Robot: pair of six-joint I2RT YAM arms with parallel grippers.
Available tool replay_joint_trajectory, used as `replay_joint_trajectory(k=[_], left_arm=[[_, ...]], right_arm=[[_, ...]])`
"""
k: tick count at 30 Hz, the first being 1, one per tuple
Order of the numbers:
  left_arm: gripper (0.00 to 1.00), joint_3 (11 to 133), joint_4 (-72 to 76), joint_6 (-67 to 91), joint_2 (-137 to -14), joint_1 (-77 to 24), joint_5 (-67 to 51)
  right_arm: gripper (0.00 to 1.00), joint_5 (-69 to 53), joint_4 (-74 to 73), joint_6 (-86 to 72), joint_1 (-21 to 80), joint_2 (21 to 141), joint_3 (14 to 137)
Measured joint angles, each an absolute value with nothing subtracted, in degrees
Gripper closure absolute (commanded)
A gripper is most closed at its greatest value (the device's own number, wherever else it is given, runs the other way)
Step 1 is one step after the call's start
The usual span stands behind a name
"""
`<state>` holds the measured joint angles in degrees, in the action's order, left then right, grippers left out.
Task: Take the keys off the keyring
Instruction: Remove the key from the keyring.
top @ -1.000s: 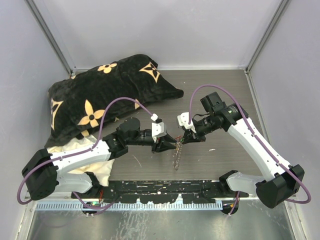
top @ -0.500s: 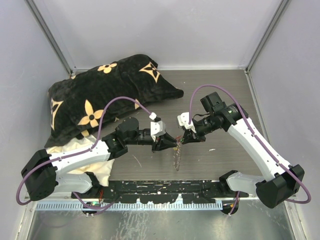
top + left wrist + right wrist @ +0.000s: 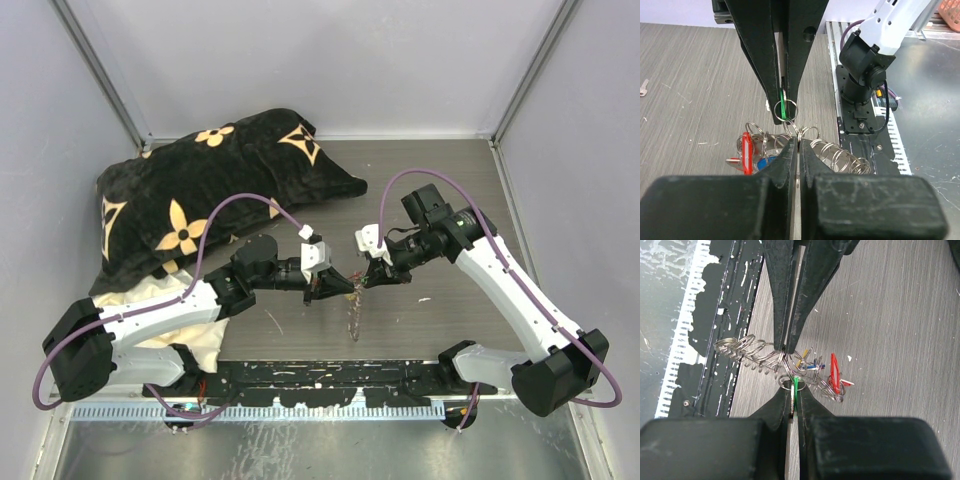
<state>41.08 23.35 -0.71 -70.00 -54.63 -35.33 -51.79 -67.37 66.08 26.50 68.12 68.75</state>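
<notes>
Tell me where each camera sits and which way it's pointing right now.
Top view: above and behind the arm bases, looking down at the table; both arms show, left gripper and right gripper meeting at the keyring.
Left wrist: on the left arm, looking along its own fingers at the right gripper.
Right wrist: on the right arm, looking along its own fingers at the left gripper.
Shared: both wrist views catch the green key and red key.

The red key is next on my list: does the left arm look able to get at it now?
Probably not as is: the left gripper is shut on the keyring; the red key hangs just below it, in among the other rings and keys.
</notes>
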Motion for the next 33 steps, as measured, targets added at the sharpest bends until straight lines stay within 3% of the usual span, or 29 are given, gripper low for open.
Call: replay_joint_trajectory(k=[13,33], left_arm=[[1.0,41.06,22.24,-3.18,-69.34,-54.7,-34.74],[1.0,37.69,16.84,-21.61,-62.59,-63.18,-15.29]], right_arm=[[0.99,-52.31,-66.17,62.87,23.94,68.1,68.16],[0.99,-58.59,-61.12,54.02,18.39,68.01,66.5]])
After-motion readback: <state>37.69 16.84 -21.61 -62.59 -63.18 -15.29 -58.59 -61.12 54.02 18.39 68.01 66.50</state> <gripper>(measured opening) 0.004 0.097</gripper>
